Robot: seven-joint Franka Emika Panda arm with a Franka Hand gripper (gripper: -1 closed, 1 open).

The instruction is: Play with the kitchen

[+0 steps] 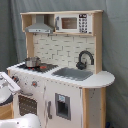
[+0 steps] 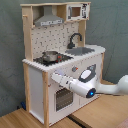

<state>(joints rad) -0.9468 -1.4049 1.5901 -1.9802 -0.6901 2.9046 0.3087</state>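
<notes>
Second exterior view: the pincer (image 2: 54, 78) is held at the front panel of the kitchen (image 2: 65, 60), just above the oven door (image 2: 63, 98).

Read left to right, the front panel comes first, then the pincer tip against or just beside it, then the arm (image 2: 107, 89) trailing off to the second exterior view's right; the knobs (image 2: 75, 69) lie up and to the right of the tip. Whether the pincer is wide or narrow cannot be told.

Readable text: none.
No lettering, brand or number can be made out on the kitchen (image 1: 60, 75); marks on the microwave (image 1: 75, 22) keypad are too blurred to be read.
</notes>
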